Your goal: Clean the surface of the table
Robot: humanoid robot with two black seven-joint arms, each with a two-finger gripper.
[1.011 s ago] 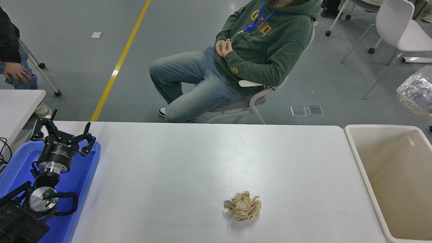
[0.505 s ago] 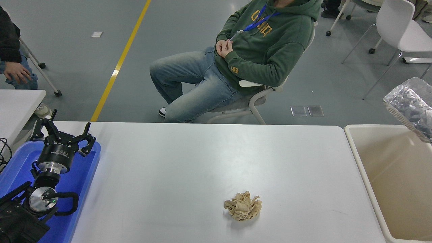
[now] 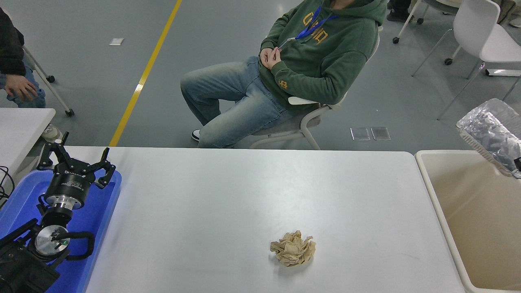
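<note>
Left end effector (image 3: 77,160) spread wide above blue tray (image 3: 97,211); crumpled paper (image 3: 293,248) on the table surface (image 3: 244,195)

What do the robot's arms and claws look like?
The left gripper is black, with thin, jointed fingers on a round black body that carries pale lettering, too small to read. Below it sits a shiny silver ring, then a silver disc with a tiny green light and a looping black cable. On the right, a crinkly silver wrapping shows, with just a bit of the black gripper's fingertip at the picture's edge.

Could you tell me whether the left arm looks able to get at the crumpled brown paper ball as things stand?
Probably yes: the left end effector hangs open over the blue tray, and only bare table surface lies between it and the paper ball.
</note>
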